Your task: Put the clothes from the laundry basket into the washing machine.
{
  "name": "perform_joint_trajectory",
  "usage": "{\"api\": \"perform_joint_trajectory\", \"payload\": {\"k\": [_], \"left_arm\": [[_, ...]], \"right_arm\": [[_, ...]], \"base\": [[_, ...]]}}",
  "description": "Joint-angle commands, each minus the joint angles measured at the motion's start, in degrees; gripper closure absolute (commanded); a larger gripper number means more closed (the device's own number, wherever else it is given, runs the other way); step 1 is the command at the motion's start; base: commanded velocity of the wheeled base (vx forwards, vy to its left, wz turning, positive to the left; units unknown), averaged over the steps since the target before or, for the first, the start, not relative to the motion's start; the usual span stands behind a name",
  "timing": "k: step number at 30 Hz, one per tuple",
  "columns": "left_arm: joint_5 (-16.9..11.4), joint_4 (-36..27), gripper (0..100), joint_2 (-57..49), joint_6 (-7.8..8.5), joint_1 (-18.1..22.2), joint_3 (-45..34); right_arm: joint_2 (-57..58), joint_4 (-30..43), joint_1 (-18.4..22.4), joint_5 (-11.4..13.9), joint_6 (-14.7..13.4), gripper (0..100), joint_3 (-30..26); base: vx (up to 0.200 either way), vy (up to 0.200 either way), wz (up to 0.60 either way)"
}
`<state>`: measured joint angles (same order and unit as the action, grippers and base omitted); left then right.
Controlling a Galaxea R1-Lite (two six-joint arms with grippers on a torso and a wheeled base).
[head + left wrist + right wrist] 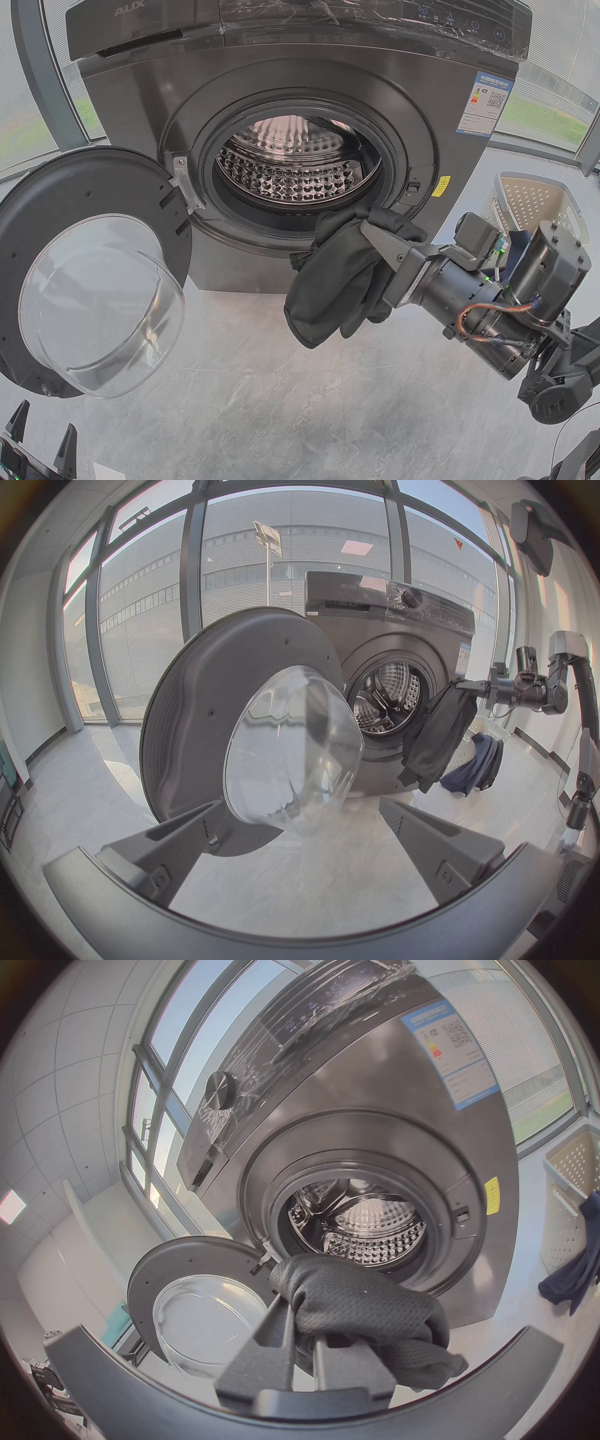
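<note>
the washing machine stands at 12 o'clock in the head view, dark grey, with its round opening showing the steel drum. its door is swung fully open toward 9 o'clock, the clear glass bowl facing outward. the pale laundry basket sits on the floor at about 2 o'clock, just beside the machine's right side, and a navy garment hangs over its rim.

a black garment is outside the drum, hanging in front of the opening's lower rim at about 5 o'clock of the opening. most of its cloth droops below the opening. whether it touches the rim i cannot tell.

the right gripper comes in from 4 o'clock, its jaws closed narrow on the upper fold of the black garment. the cloth bunches over and between the fingers.

the left gripper is low at 7 o'clock, below the open door, with jaws spread wide and nothing between them.
</note>
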<state>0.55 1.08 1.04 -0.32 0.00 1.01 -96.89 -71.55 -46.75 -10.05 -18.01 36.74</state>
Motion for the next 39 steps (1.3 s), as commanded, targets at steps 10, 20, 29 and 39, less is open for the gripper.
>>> {"api": "perform_joint_trajectory", "payload": {"k": [10, 20, 29, 39], "left_arm": [[-25.25, 8.32, 0, 22.08, -0.65, -0.09, 9.80], [-32.89, 28.18, 0, 52.84, 0.40, -13.27, 13.23], [-20.32, 46.02, 0, 76.48, -3.55, -26.19, 14.98], [-17.34, 57.71, 0, 94.41, -4.52, -27.07, 21.22]], "right_arm": [[-10.34, -5.71, -1.68, 0.03, -1.51, 100, 9.40], [-11.04, -4.83, -1.41, 0.55, -2.12, 100, 13.09], [-12.53, -4.39, 2.01, 0.64, -2.30, 100, 18.19], [-11.92, -4.13, 2.63, 0.73, -2.65, 100, 17.40]], "base": [[0.000, 0.000, 0.00], [0.000, 0.000, 0.00], [0.000, 0.000, 0.00], [0.000, 0.000, 0.00]]}}
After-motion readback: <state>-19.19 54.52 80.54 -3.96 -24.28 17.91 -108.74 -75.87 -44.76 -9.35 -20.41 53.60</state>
